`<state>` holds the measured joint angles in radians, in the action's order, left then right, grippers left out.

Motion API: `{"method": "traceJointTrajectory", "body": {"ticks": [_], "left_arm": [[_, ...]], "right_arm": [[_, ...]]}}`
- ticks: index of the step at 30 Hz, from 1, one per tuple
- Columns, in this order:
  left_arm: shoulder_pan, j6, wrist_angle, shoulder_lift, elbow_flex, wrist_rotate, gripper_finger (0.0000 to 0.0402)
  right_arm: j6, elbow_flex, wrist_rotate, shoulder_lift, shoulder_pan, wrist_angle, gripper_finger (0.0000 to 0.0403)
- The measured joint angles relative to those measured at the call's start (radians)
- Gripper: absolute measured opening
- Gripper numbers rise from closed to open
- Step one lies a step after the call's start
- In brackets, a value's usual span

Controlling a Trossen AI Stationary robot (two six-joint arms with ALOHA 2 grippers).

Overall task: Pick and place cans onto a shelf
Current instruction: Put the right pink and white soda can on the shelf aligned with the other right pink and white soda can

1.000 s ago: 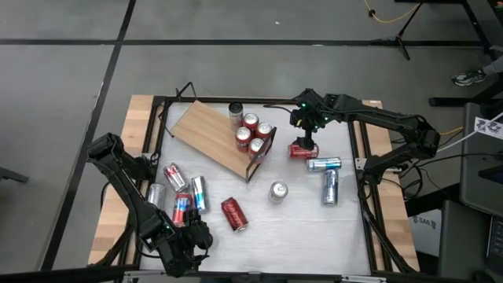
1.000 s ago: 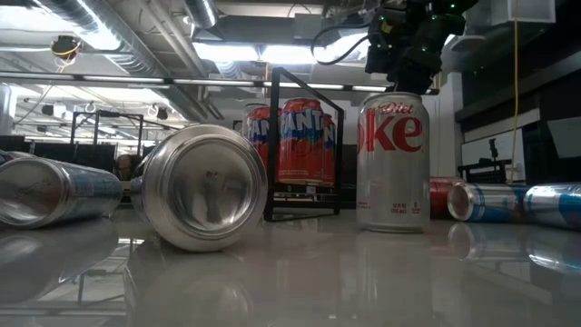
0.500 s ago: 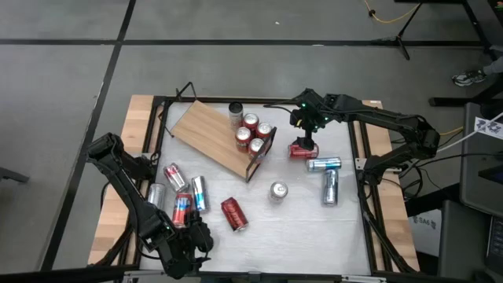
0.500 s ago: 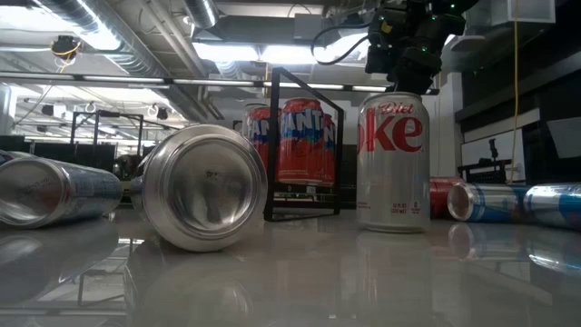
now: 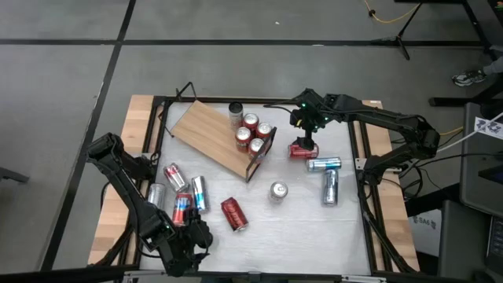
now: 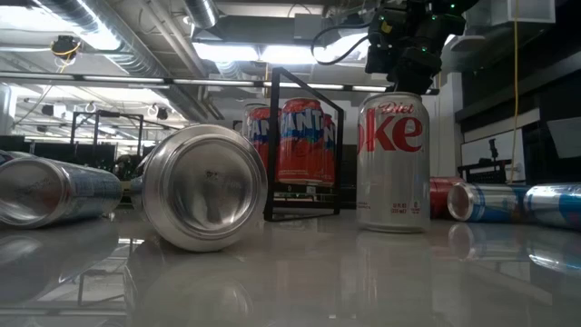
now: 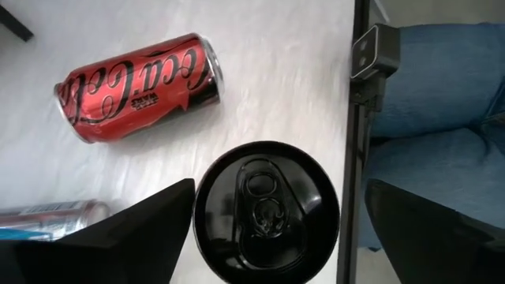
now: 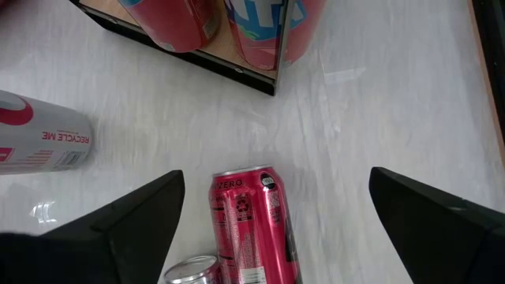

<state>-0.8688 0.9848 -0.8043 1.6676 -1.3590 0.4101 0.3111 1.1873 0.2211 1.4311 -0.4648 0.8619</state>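
The shelf (image 5: 208,135) lies at the far left of the table, with several red cans (image 5: 253,134) standing at its black-framed end (image 6: 304,145). My left gripper (image 5: 189,242) is at the near edge, open. In the left wrist view its fingers (image 7: 134,237) stand on either side of an upright can's black top (image 7: 267,213). My right gripper (image 5: 306,135) hangs open over a red can (image 8: 248,221) that lies on its side right of the shelf. An upright Diet Coke can (image 6: 392,163) stands at the table's middle. My left gripper comes slanting down over the upright can. One finger (image 7: 177,207) shows right beside the black top's rim (image 7: 199,213). Whether it touches the can, I cannot tell.
Several cans lie at the near left (image 5: 182,196), and a red one (image 5: 234,214) lies nearer the middle. Two silver-and-blue cans (image 5: 327,177) lie at the right. A person's blue trouser legs (image 7: 442,102) show just beyond the table's edge strip (image 7: 359,158).
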Motion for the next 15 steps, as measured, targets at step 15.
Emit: {"method": "traceJointTrajectory", "body": {"ticks": [15], "left_arm": [[-0.001,0.0,-0.052,0.0,0.0,0.036,0.0284]], "right_arm": [[0.0,0.0,0.0,0.0,0.0,0.0,0.039]]}}
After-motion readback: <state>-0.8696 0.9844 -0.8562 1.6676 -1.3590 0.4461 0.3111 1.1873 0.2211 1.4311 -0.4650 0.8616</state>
